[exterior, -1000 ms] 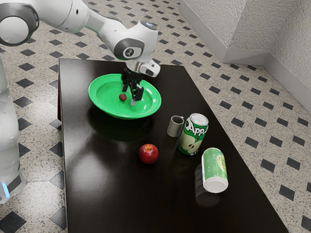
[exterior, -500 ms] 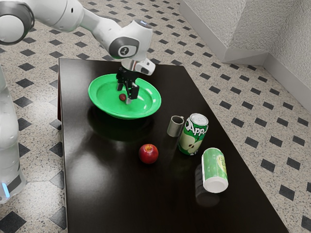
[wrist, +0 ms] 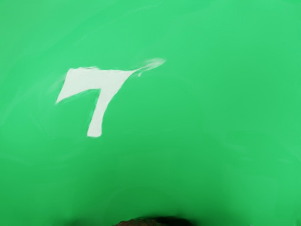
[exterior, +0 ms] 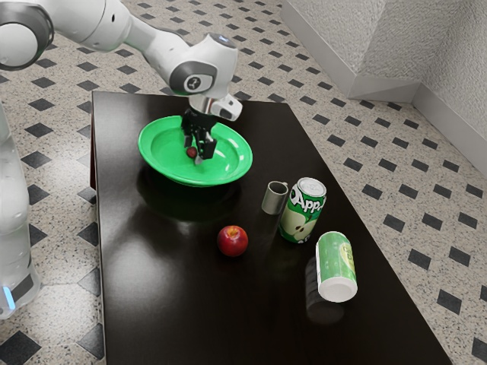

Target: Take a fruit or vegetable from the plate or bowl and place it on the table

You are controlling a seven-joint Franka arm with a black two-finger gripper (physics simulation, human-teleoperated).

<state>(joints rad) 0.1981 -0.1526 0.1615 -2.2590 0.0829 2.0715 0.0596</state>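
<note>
- The small dark red fruit is lying in the wide green bowl, directly below the black jaws; in the exterior view it is showing in the gap at the fingertips, a little nearer the exterior view's left one.
- The jaws are standing parted, their two fingers pointing down into the bowl; they are not yet gripping anything, though whether one side is brushing the fruit I cannot tell.
- In the wrist view a dark reddish shape is peeking in at the lower edge, probably that same fruit sitting just under the hand, with the green bowl's inside and a pale reflection beyond it.
- The fruit is looking roughly round, so no long axis seems to be dictating a turn of the wrist; centring it between both fingertips is mattering more.
- The coming move is probably calling for a slight settling downward, then closing; too shallow a bite could be sending the fruit rolling over the smooth bowl.
- The red apple is already resting on the dark surface, well apart from the jaws; the bare stretch beside it is looking like a sensible place for setting the fruit down.
</note>
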